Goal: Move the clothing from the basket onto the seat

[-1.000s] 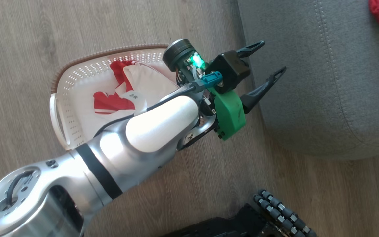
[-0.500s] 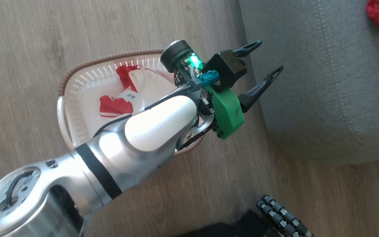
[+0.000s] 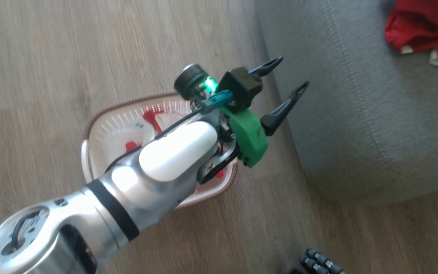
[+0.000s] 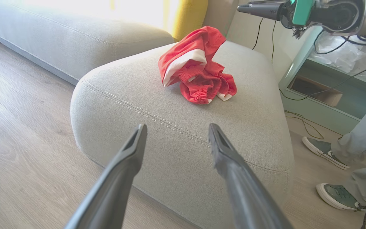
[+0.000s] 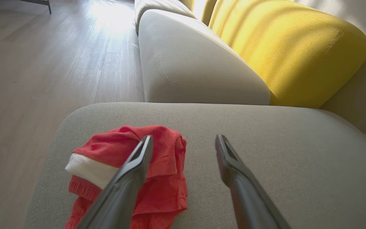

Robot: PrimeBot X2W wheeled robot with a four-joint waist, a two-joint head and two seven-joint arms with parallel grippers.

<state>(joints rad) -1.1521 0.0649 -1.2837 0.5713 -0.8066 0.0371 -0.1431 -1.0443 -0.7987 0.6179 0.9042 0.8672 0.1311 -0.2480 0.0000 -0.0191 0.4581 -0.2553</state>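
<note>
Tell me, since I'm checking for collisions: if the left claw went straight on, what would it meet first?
Probably the seat: the open left claw aims at its near rounded edge, short of the red clothing on top; depth is uncertain.

left gripper (image 3: 293,71) on outstretched pale forearm (image 3: 173,156), fingers apart and empty; right gripper (image 5: 183,138) likewise spread

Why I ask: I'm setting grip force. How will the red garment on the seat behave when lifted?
Probably floppy: the red garment lies crumpled in soft folds on the seat, so it should sag and unfurl when lifted. Likely light: the seat shows no dent beneath it. Its matte cloth seems unlikely to slip.
</note>
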